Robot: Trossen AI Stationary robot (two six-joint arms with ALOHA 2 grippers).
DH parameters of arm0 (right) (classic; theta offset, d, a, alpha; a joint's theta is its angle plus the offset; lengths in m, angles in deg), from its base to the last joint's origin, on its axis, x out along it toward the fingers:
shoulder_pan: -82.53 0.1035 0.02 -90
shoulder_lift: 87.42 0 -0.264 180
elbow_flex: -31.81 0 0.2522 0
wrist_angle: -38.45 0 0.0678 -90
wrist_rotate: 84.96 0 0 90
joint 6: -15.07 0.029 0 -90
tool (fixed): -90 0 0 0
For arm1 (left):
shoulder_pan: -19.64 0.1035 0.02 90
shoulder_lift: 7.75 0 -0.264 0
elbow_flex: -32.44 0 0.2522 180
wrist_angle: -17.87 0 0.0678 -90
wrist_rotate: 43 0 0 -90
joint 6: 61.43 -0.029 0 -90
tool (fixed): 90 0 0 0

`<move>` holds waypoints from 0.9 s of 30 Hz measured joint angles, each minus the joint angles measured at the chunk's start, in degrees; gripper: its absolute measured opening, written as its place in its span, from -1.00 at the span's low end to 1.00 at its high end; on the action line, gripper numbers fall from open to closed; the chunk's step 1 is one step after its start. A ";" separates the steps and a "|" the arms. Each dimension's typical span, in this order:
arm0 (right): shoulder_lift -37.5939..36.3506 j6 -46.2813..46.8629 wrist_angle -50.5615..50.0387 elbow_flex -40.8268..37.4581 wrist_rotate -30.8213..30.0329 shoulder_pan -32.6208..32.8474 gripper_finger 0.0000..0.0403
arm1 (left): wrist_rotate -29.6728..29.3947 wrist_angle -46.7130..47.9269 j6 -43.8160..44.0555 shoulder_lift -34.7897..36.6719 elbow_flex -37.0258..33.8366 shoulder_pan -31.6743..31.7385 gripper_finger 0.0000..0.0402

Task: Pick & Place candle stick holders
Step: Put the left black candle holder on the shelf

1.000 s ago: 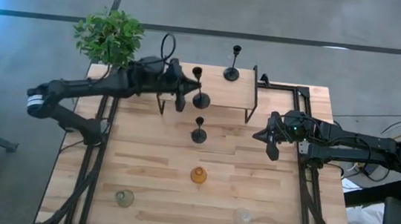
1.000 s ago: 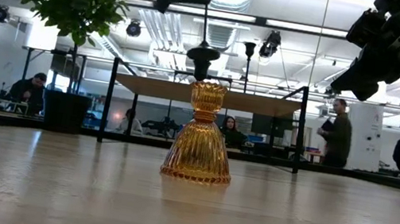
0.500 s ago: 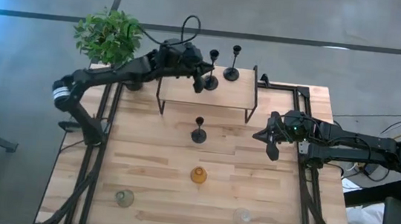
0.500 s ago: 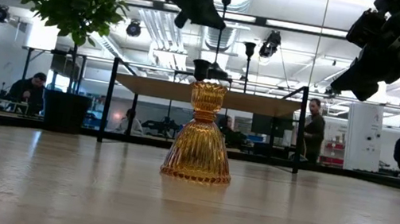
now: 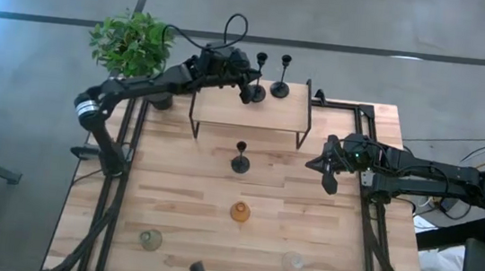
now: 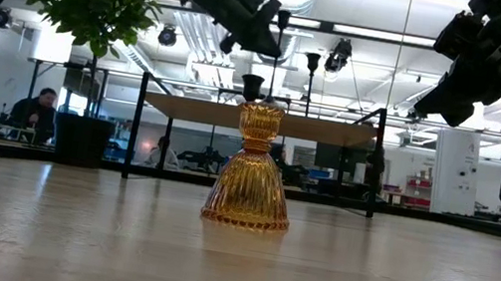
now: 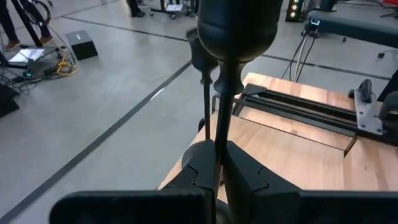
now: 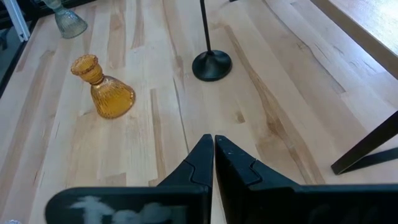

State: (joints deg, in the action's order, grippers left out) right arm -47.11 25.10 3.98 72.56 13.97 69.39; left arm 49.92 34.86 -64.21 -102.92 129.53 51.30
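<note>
Since a second earlier, left gripper (image 5: 249, 86) had carried a candlestick (image 5: 259, 74) from the shelf's front edge to its back edge.
Its fingers (image 7: 202, 168) clamped the stem beside the second candlestick (image 5: 281, 76); the third candlestick (image 5: 240, 158) stood mid-desk. Right gripper (image 5: 323, 165), fingers pressed together, hovered near the desk's (image 5: 173, 191) right edge. Only the low view showed the office beyond the amber vase (image 6: 251, 169).

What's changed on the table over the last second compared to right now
The left gripper, shut on a candlestick, carried it from the shelf's front edge back to the rear of the shelf, beside the candlestick already standing there. The right gripper stayed put, shut and empty. The third candlestick, the amber vase and the two other glass vases did not move.
</note>
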 joint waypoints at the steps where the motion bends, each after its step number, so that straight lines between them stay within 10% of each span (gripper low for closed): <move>1: 0.00 -0.01 0.01 0.00 0.00 -0.01 -0.94 | 0.00 -0.44 -0.02 -0.34 0.00 0.08 -0.92; 27: 0.00 0.01 0.02 -0.02 0.02 0.01 -0.94 | -0.44 -2.85 0.85 -1.49 -0.09 4.80 -0.92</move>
State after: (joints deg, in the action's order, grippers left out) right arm -47.11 25.11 4.00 72.54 13.98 69.41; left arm 49.49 32.01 -63.36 -104.41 129.44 56.11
